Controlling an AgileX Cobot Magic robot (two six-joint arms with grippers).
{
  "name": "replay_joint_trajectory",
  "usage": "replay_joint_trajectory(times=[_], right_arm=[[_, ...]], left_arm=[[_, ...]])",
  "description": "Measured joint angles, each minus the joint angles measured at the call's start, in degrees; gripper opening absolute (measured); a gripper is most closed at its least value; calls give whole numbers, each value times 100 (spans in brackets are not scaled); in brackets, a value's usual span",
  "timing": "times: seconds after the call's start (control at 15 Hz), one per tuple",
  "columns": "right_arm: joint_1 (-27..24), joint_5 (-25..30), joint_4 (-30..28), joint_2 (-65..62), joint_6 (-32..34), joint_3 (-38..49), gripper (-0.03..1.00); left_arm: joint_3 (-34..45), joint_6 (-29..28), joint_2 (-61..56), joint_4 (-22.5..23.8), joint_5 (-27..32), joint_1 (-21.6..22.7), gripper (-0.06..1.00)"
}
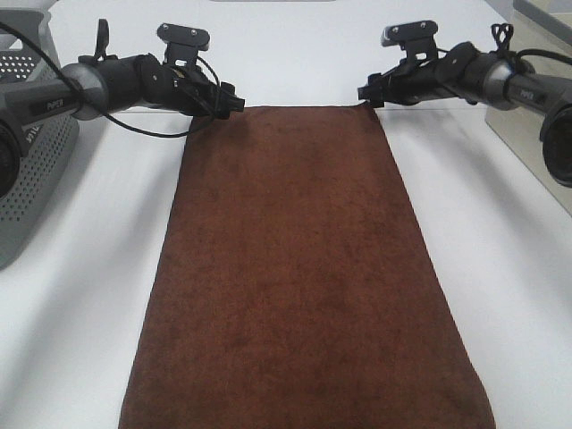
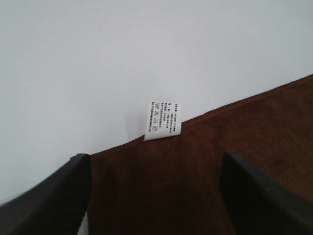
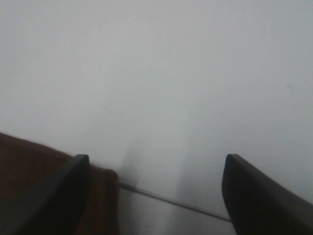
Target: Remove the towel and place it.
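1. Lying flat on the white counter (image 1: pixel 80 295), the towel (image 1: pixel 304 277) stretches away from both sets of fingers, its far edge at their tips.
2. Left fingers (image 1: pixel 234 100) stand spread apart, straddling the towel's corner; cloth fills the gap between them, and the white tag (image 2: pixel 163 120) sits just beyond.
3. Right fingers (image 1: pixel 366 93) are also spread, holding nothing; the towel's other corner lies beside one finger, bare counter between them.

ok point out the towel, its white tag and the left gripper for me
towel (image 1: pixel 299 277): exterior high view, middle of the brown cloth.
white tag (image 2: pixel 163 120): left wrist view, centre of the printed label.
left gripper (image 2: pixel 156 196): left wrist view, midway between its spread fingertips, above the towel.
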Motion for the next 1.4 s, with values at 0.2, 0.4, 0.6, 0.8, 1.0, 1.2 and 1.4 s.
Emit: replay_joint_trajectory(times=[0.2,0.4,0.6,0.8,1.0,1.2,1.4], right_arm=[[0,1106,258,-653,0,0,73],[0,2023,258,-980,69,0,73],[0,3151,-17,-1748,1026,0,85],[6,4320,-1283,-2699,1982,0,90],[6,5380,-2956,-3644,3180,0,91],[0,5741,-3461,-4154,3403,0,91],[0,5787,-3094,-4549,3415,6,91]], left_arm=[[0,0,-29,-6,470,0,68],[0,0,-281,6,1215,0,68],[0,-246,-1003,264,2441,0,71],[0,-1409,-1931,1106,3770,0,83],[0,-2114,-2733,1770,4864,235,84],[-6,-2429,-3501,1856,5586,900,84],[-11,-2389,-3936,1902,5959,1570,84]])
